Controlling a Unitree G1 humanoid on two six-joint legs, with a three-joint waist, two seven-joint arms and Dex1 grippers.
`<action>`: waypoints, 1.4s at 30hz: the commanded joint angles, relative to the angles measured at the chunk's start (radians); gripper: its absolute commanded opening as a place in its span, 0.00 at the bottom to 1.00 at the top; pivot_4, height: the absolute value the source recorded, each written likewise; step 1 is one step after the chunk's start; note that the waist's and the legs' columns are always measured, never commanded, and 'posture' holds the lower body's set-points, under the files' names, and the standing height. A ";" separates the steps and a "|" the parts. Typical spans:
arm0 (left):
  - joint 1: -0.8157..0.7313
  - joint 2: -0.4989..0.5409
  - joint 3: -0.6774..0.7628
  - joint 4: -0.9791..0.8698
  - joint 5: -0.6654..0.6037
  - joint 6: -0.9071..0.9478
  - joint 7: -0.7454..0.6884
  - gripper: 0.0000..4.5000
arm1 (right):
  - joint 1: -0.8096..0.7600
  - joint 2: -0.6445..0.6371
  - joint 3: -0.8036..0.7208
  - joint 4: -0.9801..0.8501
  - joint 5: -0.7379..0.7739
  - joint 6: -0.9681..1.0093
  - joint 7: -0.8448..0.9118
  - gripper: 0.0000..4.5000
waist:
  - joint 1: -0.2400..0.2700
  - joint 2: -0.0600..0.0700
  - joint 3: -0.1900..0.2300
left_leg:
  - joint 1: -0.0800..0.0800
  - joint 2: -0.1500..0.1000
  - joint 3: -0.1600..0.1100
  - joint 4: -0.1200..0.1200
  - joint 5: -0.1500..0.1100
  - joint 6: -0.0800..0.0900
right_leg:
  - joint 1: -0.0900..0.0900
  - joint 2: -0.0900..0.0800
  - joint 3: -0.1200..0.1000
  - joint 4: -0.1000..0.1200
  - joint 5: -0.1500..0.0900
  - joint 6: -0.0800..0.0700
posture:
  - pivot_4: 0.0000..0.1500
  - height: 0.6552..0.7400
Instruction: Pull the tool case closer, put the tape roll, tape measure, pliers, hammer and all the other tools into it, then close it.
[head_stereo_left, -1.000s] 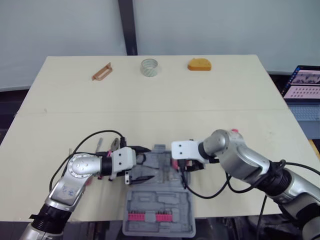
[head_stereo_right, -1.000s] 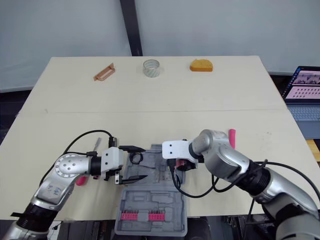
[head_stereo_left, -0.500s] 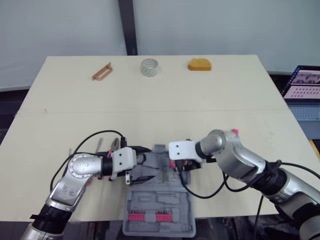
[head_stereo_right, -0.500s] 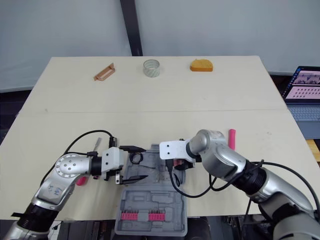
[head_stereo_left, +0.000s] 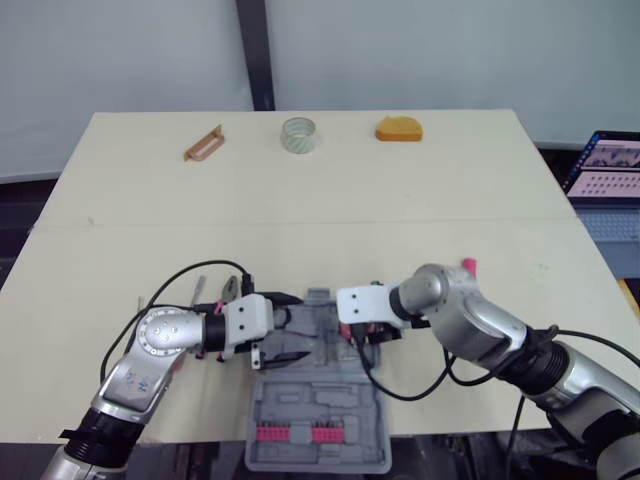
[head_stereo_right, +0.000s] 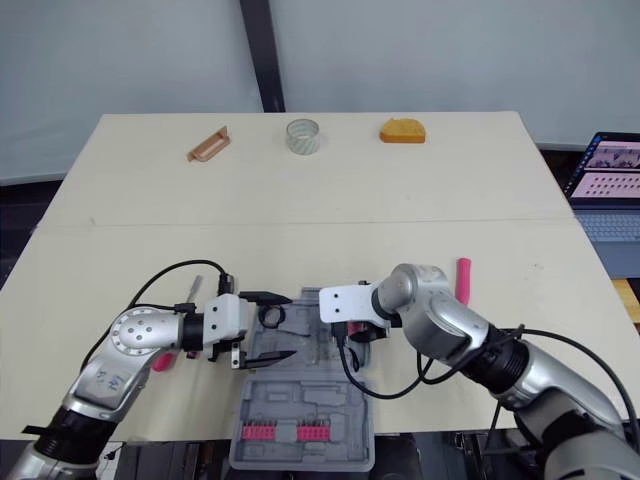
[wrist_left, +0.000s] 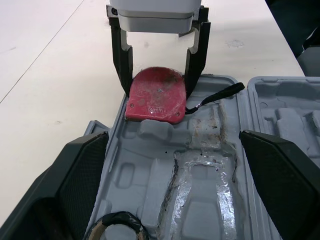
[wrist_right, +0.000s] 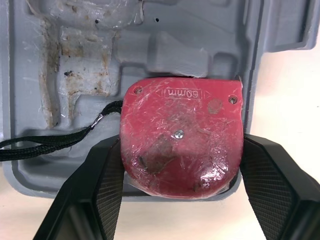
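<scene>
Right now the right gripper (wrist_left: 158, 86) has its jaws clamped on the tape measure (wrist_right: 181, 135), one finger against each narrow edge. It holds the tape measure at the end pocket of the tool case (head_stereo_left: 318, 400), which lies open on the near part of the tabletop (head_stereo_left: 300, 210). I cannot tell whether it is seated yet.

I judge the red shell hard and dense for its size, with smooth plastic that could slip, so those flat edges are the sound place to hold. Its black strap (wrist_right: 45, 142) trails loose across the moulded tray and may get trapped underneath.

On the face I read "60mm" between two arrows; no brand is legible. The left gripper (head_stereo_left: 288, 326) hovers over the case, jaws wide apart, holding nothing.
</scene>
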 joint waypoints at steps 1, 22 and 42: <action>-0.003 -0.005 -0.002 -0.044 -0.011 -0.006 0.000 1.00 | 0.000 0.006 -0.010 -0.024 -0.016 0.003 0.005 0.64 | 0.000 0.000 0.000 | 0.000 0.000 0.000 0.000 0.000 0.000 | 0.000 0.000 0.000 0.000 0.000 0.000 | 1.00 1.00; 0.001 -0.004 -0.002 -0.059 -0.021 0.007 -0.003 1.00 | 0.005 -0.013 -0.062 -0.113 0.023 0.064 0.026 0.99 | 0.001 0.000 0.000 | 0.000 0.000 0.000 0.000 0.000 0.000 | 0.000 0.000 0.000 0.000 0.000 0.000 | 1.00 1.00; -0.025 0.002 0.017 -0.058 -0.042 0.037 -0.003 1.00 | 0.335 0.103 -0.516 0.124 0.381 -0.453 -0.058 0.59 | 0.000 0.000 0.000 | 0.001 0.000 0.000 -0.001 0.000 0.000 | 0.001 0.000 0.000 0.000 0.000 0.000 | 1.00 1.00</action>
